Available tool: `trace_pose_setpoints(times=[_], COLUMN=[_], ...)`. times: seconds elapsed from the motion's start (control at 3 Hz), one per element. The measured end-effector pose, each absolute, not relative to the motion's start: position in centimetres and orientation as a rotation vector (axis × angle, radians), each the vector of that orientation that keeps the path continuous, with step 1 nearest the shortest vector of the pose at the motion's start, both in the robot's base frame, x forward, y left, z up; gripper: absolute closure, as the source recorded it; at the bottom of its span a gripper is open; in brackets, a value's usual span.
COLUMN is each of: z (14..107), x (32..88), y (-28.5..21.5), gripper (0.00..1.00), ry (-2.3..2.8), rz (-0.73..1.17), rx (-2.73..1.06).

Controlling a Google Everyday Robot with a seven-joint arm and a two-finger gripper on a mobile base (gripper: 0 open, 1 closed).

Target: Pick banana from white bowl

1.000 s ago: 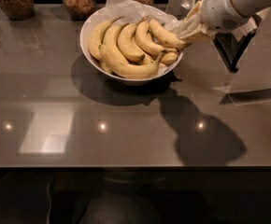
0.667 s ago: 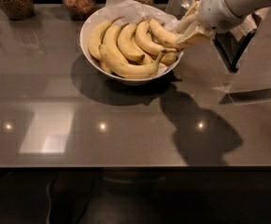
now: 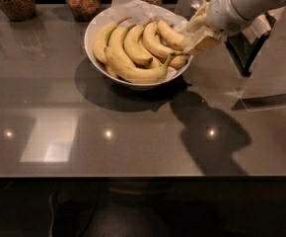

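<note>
Glossy white bowl (image 3: 89, 51), lined with crumpled paper (image 3: 128, 4), sits near the counter's (image 3: 133, 142) back edge. The slim, curved yellow banana (image 3: 168, 33) lies rightmost inside. Its end seemingly touches the cream claw (image 3: 198, 33) at the right rim; whether the claw clamps it, I cannot tell.

Banana (image 3: 171, 35): slim, yellow, gently curved, lying at the far right of the bunch in the white bowl (image 3: 133, 84). Its upper end points toward the back rim, and its lower end runs down-right to the right rim, where the gripper (image 3: 200, 33) sits right on it. It's lying on its side, resting against the neighbouring bananas (image 3: 128, 43). Bowl: wide, round, shallow, glossy white, upright on the dark counter w/ crumpled white paper liner (image 3: 125, 3) sticking up past the back edge.
</note>
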State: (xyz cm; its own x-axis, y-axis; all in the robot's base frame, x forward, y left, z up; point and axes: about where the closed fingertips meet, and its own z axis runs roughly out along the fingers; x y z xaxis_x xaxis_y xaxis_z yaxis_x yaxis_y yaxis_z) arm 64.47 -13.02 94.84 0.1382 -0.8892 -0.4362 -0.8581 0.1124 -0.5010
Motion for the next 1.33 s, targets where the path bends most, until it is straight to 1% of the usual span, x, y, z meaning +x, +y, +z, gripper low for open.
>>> trace_pose_setpoints(times=[0.33,1.0,1.33], z=[94.3,93.4,93.3], x=[65.0,66.2,66.5], y=[-13.6,-14.9,-15.1], gripper=[0.53,0.53,0.72], ry=[1.72,1.779,1.793], rz=[-0.07,-0.107,-0.115], rx=[-1.722,-1.718,-1.717])
